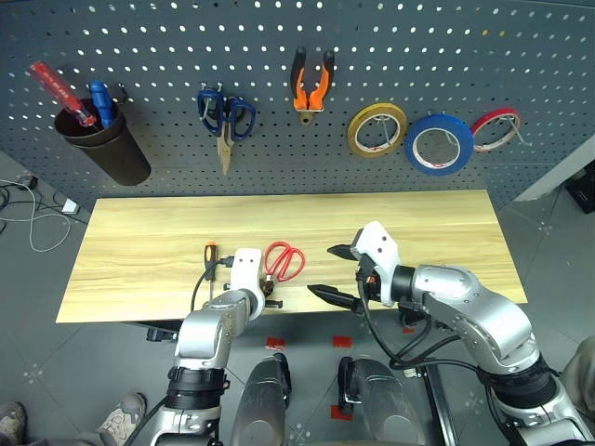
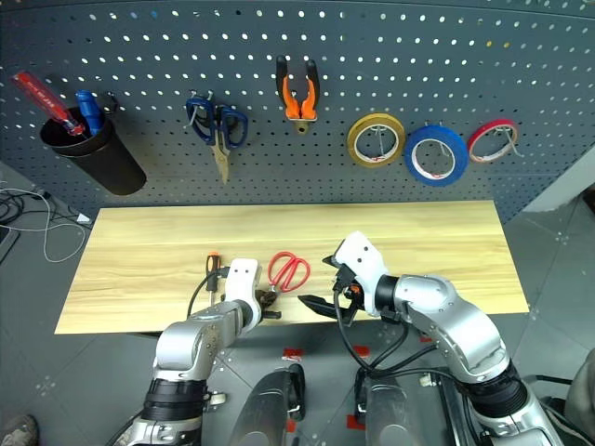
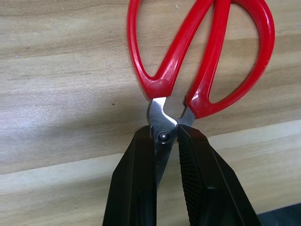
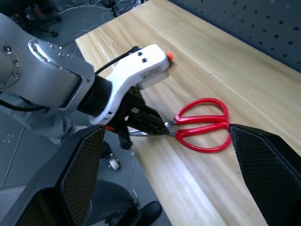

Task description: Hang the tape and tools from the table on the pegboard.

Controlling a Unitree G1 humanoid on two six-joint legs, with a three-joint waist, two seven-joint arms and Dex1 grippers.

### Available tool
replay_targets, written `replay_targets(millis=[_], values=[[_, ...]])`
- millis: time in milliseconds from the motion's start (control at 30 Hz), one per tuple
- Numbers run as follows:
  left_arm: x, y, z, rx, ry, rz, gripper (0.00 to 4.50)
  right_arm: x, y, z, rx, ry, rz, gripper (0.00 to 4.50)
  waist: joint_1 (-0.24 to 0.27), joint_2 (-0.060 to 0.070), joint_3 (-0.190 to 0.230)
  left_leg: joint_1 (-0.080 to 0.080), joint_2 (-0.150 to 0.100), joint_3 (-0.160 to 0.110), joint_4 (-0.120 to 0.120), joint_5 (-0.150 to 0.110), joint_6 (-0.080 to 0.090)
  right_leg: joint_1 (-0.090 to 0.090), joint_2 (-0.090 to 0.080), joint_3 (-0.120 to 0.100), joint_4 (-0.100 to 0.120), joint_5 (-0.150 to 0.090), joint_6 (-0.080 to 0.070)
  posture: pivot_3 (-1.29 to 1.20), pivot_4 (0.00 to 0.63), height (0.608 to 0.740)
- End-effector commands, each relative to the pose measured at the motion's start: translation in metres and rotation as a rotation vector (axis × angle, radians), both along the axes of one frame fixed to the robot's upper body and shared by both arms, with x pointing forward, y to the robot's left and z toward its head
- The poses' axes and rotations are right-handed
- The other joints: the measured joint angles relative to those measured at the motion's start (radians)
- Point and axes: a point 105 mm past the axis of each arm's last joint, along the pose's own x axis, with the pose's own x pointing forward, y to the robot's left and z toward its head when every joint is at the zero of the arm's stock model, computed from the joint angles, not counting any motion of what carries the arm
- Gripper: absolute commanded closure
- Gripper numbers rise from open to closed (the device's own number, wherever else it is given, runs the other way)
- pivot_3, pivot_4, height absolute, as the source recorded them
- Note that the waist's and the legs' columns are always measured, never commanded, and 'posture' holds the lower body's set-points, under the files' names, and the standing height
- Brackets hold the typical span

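The red-handled scissors [image 1: 284,260] lie flat near the front edge of the table [image 1: 428,223]. My left gripper [image 3: 164,134] is shut on the scissors at the pivot, with the handles pointing away from it. Just left of that hand lies the screwdriver [image 1: 210,253]. My right gripper [image 1: 323,270] hangs open over the front edge, right of the scissors, holding nothing. On the pegboard [image 1: 167,56] hang the orange-and-black pliers [image 1: 311,85] and the blue tape [image 1: 439,144].
Also on the pegboard are blue-handled scissors [image 1: 225,116], a yellow roll [image 1: 376,129], a thin red roll [image 1: 495,127] and a black cup [image 1: 102,139] holding tools at the left. Cables lie on the floor at the far left.
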Motion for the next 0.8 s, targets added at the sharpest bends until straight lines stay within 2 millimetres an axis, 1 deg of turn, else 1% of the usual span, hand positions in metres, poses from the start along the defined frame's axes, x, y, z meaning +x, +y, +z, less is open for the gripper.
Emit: replay_targets(millis=[33, 167, 233, 333, 400, 467, 633, 733, 800], values=[[-0.002, 0.014, 0.016, 0.065, -0.108, 0.010, 4.12, -0.006, 0.000, 0.013, 0.032, -0.051, 0.013, 0.00, -0.001, 0.000, 0.000, 0.000, 0.000, 0.000, 0.000, 0.000, 0.000, 0.000, 0.000, 0.000, 0.000, 0.000, -0.001, -0.05, 0.298, 0.740], [-0.002, 0.023, 0.032, 0.090, -0.221, 0.055, 4.12, -0.006, -0.002, 0.014, 0.029, -0.065, 0.015, 0.00, 0.002, 0.000, 0.000, -0.002, 0.000, 0.000, 0.000, 0.000, 0.000, -0.001, 0.000, 0.000, -0.001, 0.000, -0.001, -0.05, 0.297, 0.740], [-0.003, 0.027, 0.034, 0.060, -0.250, 0.113, 4.12, -0.006, -0.002, 0.014, 0.022, -0.073, 0.021, 0.00, 0.003, 0.000, 0.000, -0.002, 0.000, 0.000, 0.000, -0.001, 0.001, -0.001, -0.001, 0.000, -0.001, 0.000, -0.001, -0.04, 0.297, 0.740], [0.000, 0.024, 0.046, -0.008, -0.345, 0.166, 4.12, -0.007, -0.001, 0.015, -0.001, -0.108, 0.040, 0.00, 0.004, 0.000, 0.000, -0.003, -0.001, 0.000, 0.001, -0.001, 0.002, -0.001, -0.001, 0.000, -0.001, 0.000, 0.000, -0.04, 0.296, 0.740], [0.000, 0.018, 0.058, -0.056, -0.419, 0.157, 4.12, -0.007, -0.001, 0.017, -0.024, -0.145, 0.054, 0.00, 0.004, 0.000, 0.000, -0.003, -0.001, 0.000, 0.000, -0.002, 0.003, -0.001, -0.001, -0.001, -0.001, 0.000, 0.000, -0.04, 0.297, 0.740], [-0.002, 0.016, 0.067, -0.063, -0.477, 0.133, 4.12, -0.007, -0.001, 0.021, -0.051, -0.205, 0.064, 0.00, 0.004, 0.000, 0.000, -0.003, -0.001, 0.000, 0.000, -0.002, 0.003, -0.002, -0.001, -0.001, -0.001, 0.000, 0.000, -0.04, 0.297, 0.740], [-0.017, 0.025, 0.088, 0.014, -0.612, 0.097, 4.12, -0.005, -0.005, 0.037, -0.072, -0.355, 0.029, 0.00, 0.001, 0.000, 0.000, -0.003, 0.000, 0.001, 0.000, -0.001, 0.002, -0.002, 0.000, 0.000, -0.002, 0.000, 0.001, -0.04, 0.298, 0.740], [-0.027, 0.028, 0.102, 0.068, -0.689, 0.070, 4.12, -0.004, -0.011, 0.044, -0.042, -0.366, -0.015, 0.00, 0.003, 0.000, 0.000, -0.003, 0.000, 0.000, 0.000, -0.001, 0.002, -0.003, 0.000, -0.001, -0.002, -0.001, 0.001, -0.03, 0.294, 0.740], [-0.035, 0.028, 0.119, 0.125, -0.772, 0.034, 4.12, -0.002, -0.018, 0.054, -0.001, -0.376, -0.078, 0.00, 0.003, 0.000, 0.000, -0.004, 0.000, 0.000, 0.000, -0.002, 0.003, -0.003, 0.000, -0.001, -0.002, -0.001, 0.002, -0.03, 0.292, 0.740]])
